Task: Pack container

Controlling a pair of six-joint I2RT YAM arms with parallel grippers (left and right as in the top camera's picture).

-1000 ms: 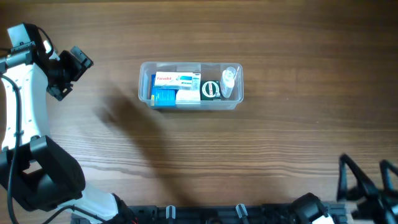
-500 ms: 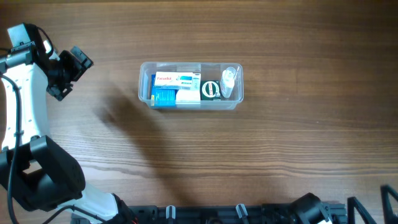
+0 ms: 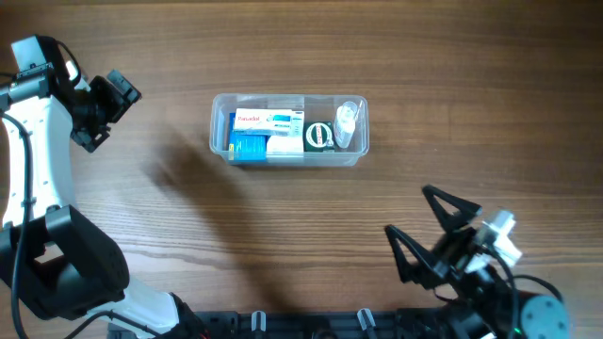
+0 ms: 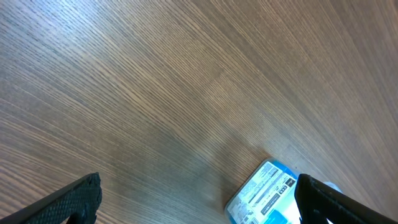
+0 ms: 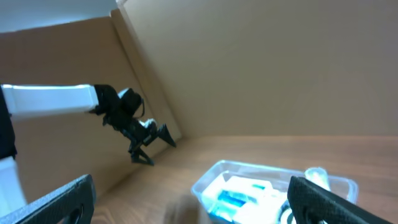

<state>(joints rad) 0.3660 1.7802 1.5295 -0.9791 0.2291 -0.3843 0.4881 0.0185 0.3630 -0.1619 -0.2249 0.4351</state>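
Swinging back into the overhead view at the near right corner of the surface, the right pincer (image 3: pixel 424 229) is hovering with jaws spread wide, gripping nothing. The container (image 3: pixel 218 122) is sitting toward the far edge, midway between left and right edges, already carrying white-and-blue boxes (image 3: pixel 268 132), a green-and-white round item (image 3: pixel 320 136) and a small clear bottle (image 3: pixel 347 122). Its clear, round-cornered walls are probably handling light, slick and slightly flexible; pinching the rim at a short end is looking safest. Toward the far left corner, the left pincer (image 3: pixel 106 111) is waiting, also spread.
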